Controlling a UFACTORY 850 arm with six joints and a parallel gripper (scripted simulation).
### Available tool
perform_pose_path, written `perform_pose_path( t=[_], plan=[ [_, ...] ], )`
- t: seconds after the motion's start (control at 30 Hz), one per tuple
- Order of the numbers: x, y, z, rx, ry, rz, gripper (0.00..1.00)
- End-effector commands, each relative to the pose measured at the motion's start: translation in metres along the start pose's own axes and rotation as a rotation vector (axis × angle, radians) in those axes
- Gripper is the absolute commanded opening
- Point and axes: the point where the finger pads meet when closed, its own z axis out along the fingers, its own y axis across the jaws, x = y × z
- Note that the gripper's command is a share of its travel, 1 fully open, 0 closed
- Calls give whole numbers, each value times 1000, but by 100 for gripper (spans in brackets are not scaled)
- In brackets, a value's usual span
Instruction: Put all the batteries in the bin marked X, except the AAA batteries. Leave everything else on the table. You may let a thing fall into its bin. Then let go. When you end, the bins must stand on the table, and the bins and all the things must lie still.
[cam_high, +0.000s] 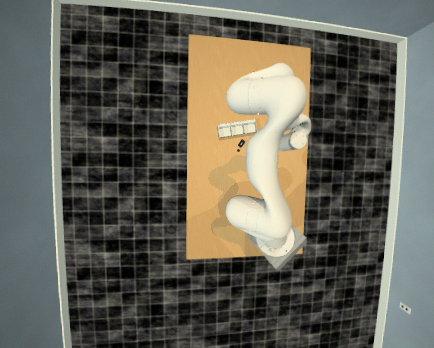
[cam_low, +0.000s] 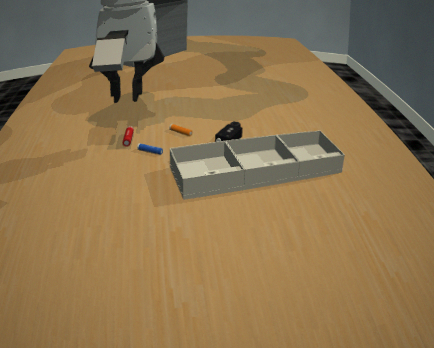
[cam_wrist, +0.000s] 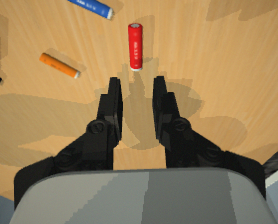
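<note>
A red battery (cam_low: 128, 136) lies on the table, also in the wrist view (cam_wrist: 135, 46). A thinner blue battery (cam_low: 150, 148) lies beside it, at the top of the wrist view (cam_wrist: 93, 7). A thin orange battery (cam_low: 180, 130) lies nearer the bins and shows in the wrist view (cam_wrist: 60, 65). A black 9-volt battery (cam_low: 229, 132) lies behind the bins. My gripper (cam_low: 125, 95) hovers above the table behind the red battery, partly open and empty. In the wrist view my gripper (cam_wrist: 137, 90) has its fingertips just short of the red battery.
A grey row of three open bins (cam_low: 256, 162) stands in the middle of the table; it shows from above in the top view (cam_high: 237, 130). The bin marks are too small to read. The arm (cam_high: 265, 150) covers much of the table from above.
</note>
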Motion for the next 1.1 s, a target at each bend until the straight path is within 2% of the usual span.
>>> perform_pose_path(
  t=[0.0,0.5,0.6,0.67,1.07],
  plan=[
    [0,0,0,0,1,0,28],
    [0,0,0,0,1,0,28],
    [0,0,12,0,1,0,28],
    [0,0,12,0,1,0,28],
    [1,0,60,0,1,0,28]
  ],
)
